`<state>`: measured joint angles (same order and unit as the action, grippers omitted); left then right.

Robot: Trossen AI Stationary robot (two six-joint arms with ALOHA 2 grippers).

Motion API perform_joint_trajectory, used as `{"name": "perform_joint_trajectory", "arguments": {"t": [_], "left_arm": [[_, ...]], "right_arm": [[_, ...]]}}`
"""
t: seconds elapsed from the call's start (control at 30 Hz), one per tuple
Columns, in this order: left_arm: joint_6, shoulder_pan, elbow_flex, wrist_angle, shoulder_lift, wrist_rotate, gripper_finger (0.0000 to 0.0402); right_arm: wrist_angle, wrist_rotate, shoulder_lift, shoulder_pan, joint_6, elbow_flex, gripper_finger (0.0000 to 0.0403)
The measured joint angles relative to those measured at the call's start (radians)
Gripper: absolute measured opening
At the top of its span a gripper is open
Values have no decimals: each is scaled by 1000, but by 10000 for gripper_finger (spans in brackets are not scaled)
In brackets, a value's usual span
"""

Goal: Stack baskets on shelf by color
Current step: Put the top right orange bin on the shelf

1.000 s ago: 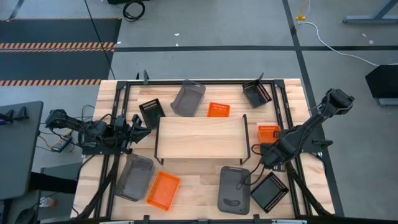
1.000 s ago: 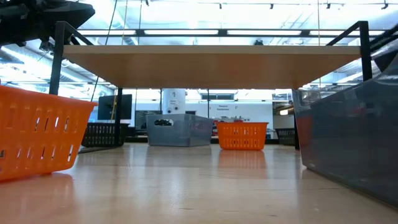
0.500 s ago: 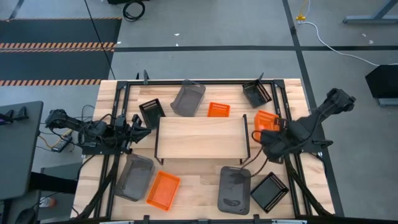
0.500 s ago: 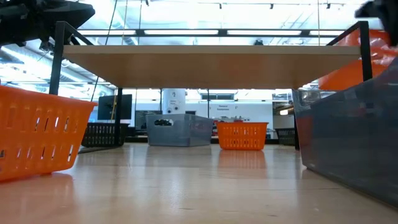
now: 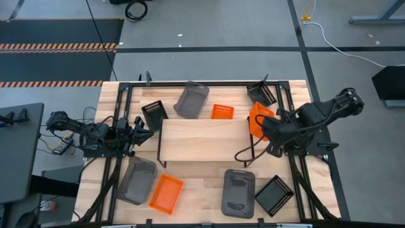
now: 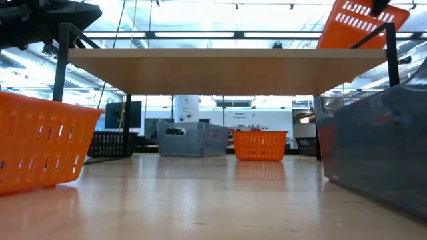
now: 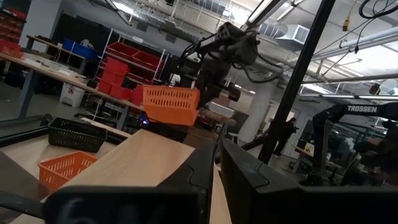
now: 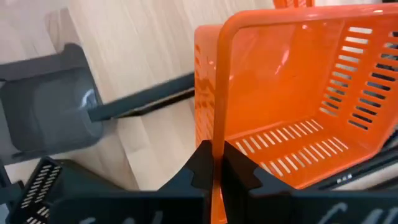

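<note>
My right gripper [image 5: 266,128] is shut on an orange perforated basket [image 5: 257,118] and carries it in the air at the right end of the shelf [image 5: 204,139], a low light-wood board on black legs. The low view shows this basket [image 6: 357,23] tilted, above the shelf top. My left gripper [image 5: 140,130] waits, shut, at the shelf's left end. Other baskets rest on their bottoms on the table: an orange one [image 5: 222,112], a grey one [image 5: 191,100] and two black ones [image 5: 154,114] [image 5: 261,95] behind the shelf. My right gripper pinches one wall of the orange basket at its rim [image 8: 218,134], one finger inside the basket and one outside. The basket is lifted clear of table and shelf and hangs tilted, with its open side turned sideways.
In front of the shelf lie a grey basket [image 5: 138,179], an orange basket [image 5: 166,193], a second grey basket [image 5: 238,193] and a black basket [image 5: 273,195]. A black metal frame runs around the table. The shelf top carries nothing.
My right gripper has lifted the orange basket off the table to the right of the shelf, carrying it up, toward the far edge and leftward to the shelf's right end. The basket has tipped from flat to tilted. The left arm stayed still.
</note>
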<state>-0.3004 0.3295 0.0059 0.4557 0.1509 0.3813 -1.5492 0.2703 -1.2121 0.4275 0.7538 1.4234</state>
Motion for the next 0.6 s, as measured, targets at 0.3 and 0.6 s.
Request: {"name": "perform_joint_trajectory", "arguments": {"t": [0.3, 0.6], "left_arm": [[0, 0, 0, 0, 0, 0, 36], [0, 0, 0, 1, 0, 0, 33]], "right_arm": [[329, -2, 0, -7, -240, 2, 19], [410, -59, -94, -7, -235, 3, 20]]}}
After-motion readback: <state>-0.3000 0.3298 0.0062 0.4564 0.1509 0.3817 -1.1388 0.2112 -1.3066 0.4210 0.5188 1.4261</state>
